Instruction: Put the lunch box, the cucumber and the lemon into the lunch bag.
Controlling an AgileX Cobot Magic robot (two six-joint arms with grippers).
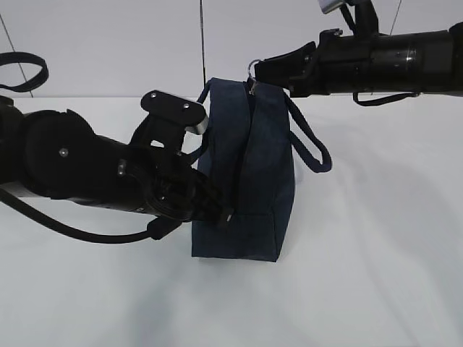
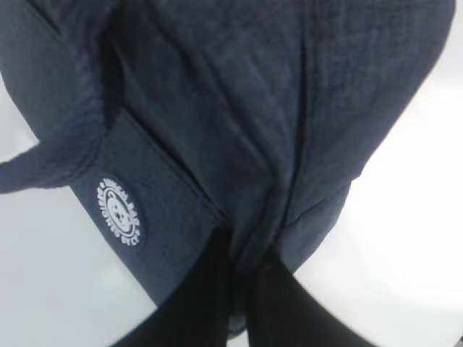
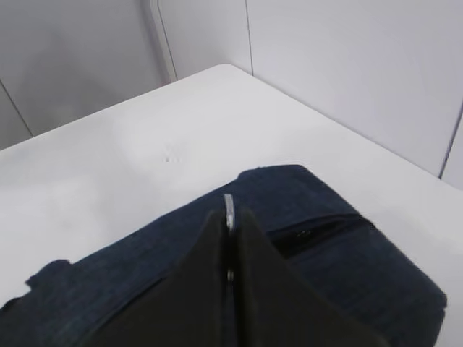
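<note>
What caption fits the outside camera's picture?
Two robot arms hold the lunch bag: left gripper pinches its fabric, right gripper clamps the silver ring pull.

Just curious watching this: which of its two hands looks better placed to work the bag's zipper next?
The right hand, probably: it is shut on the silver ring pull at the top of the lunch bag. The left hand pinches fabric low on the bag's end.

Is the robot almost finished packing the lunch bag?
Hard to say. The lunch box, cucumber and lemon show nowhere on the white table; whether they are inside cannot be seen. Right now the left gripper pinches the dark navy fabric lunch bag low down, while the right gripper is shut on its silver ring pull. Working the zipper seems the step in hand.
</note>
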